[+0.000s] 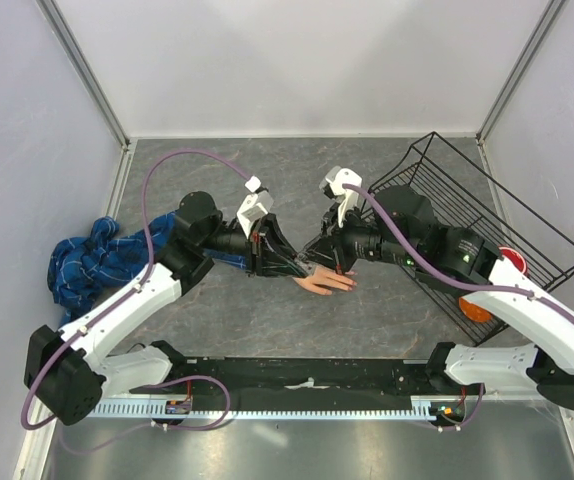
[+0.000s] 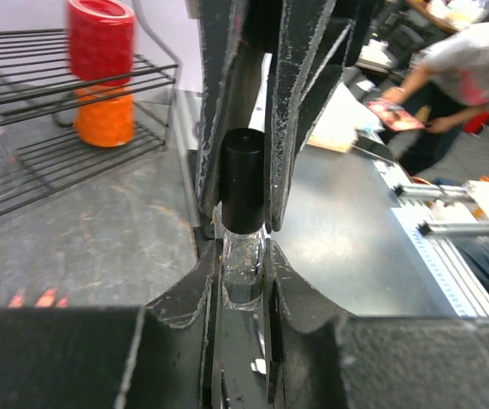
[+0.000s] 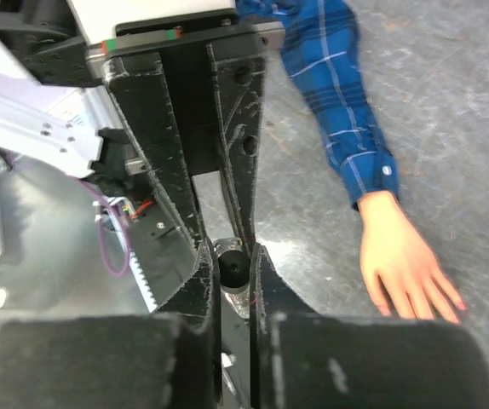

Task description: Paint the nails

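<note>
A small nail polish bottle with a clear glittery glass body and a black cap hangs between both grippers above the table. My left gripper is shut on the glass body. My right gripper is shut on the black cap. In the top view the two grippers meet tip to tip, left and right, just above the pale mannequin hand. That hand lies flat with its fingers spread. The nails are tiny at its fingertips.
The blue plaid sleeve runs back to a bunched shirt at the left. A black wire rack stands at the right. A red cup sits stacked on an orange cup in the rack.
</note>
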Controlling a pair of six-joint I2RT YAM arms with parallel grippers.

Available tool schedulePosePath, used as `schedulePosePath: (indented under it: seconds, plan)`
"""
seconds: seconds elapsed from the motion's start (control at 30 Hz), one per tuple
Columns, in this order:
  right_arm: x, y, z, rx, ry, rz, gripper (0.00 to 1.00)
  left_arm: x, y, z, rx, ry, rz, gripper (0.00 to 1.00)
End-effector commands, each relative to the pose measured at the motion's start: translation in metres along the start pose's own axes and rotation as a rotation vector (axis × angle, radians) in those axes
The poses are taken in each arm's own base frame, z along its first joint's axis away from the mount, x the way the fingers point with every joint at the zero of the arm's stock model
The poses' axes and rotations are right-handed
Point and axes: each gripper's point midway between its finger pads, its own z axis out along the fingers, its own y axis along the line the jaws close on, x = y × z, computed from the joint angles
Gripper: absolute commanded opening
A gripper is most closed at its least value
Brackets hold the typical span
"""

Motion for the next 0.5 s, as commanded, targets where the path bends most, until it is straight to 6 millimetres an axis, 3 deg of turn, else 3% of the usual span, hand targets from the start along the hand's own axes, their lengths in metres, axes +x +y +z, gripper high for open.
schedulePosePath:
  seconds: [0.0,0.03,0.07,0.1,0.2,0.23,0.27,0.3,0.33,0.37,0.4,0.47]
  plan:
    - [-0.009,-0.002,0.001,0.018,-0.035,0.018,0.00,-0.015,0.027,-0.005,-0.210,-0.038,0.091,0.02]
    - [-0.008,-0.009,0.004,0.049,-0.037,0.031,0.00,-0.015,0.035,-0.008,-0.266,-0.036,0.095,0.02]
    - [-0.010,-0.008,0.009,0.054,-0.051,0.076,0.00,-0.012,0.059,-0.018,-0.415,-0.028,0.092,0.02]
    - [-0.006,-0.012,0.014,0.073,-0.050,0.110,0.00,-0.014,0.071,-0.026,-0.502,-0.028,0.095,0.02]
    - [-0.005,-0.031,0.031,0.269,-0.143,0.323,0.00,-0.018,0.103,-0.057,-0.773,-0.039,0.133,0.02]
    - [-0.011,-0.059,0.027,0.484,-0.255,0.357,0.00,-0.022,0.109,-0.067,-0.842,-0.054,0.144,0.02]
    - [-0.005,-0.030,0.032,0.477,-0.284,0.379,0.00,-0.022,0.109,-0.071,-0.864,-0.060,0.148,0.02]
    - [-0.010,-0.022,0.032,0.509,-0.330,0.384,0.00,-0.022,0.109,-0.074,-0.878,-0.065,0.151,0.02]
    - [-0.009,-0.032,0.033,0.642,-0.381,0.356,0.00,-0.022,0.110,-0.077,-0.897,-0.069,0.152,0.02]
    - [-0.016,-0.012,0.035,0.618,-0.400,0.351,0.00,-0.021,0.110,-0.077,-0.899,-0.069,0.154,0.02]
    - [-0.012,-0.012,0.048,0.650,-0.381,0.305,0.00,-0.022,0.109,-0.077,-0.896,-0.075,0.160,0.02]
    - [-0.019,-0.011,0.050,0.676,-0.388,0.286,0.00,-0.022,0.108,-0.076,-0.889,-0.074,0.160,0.02]
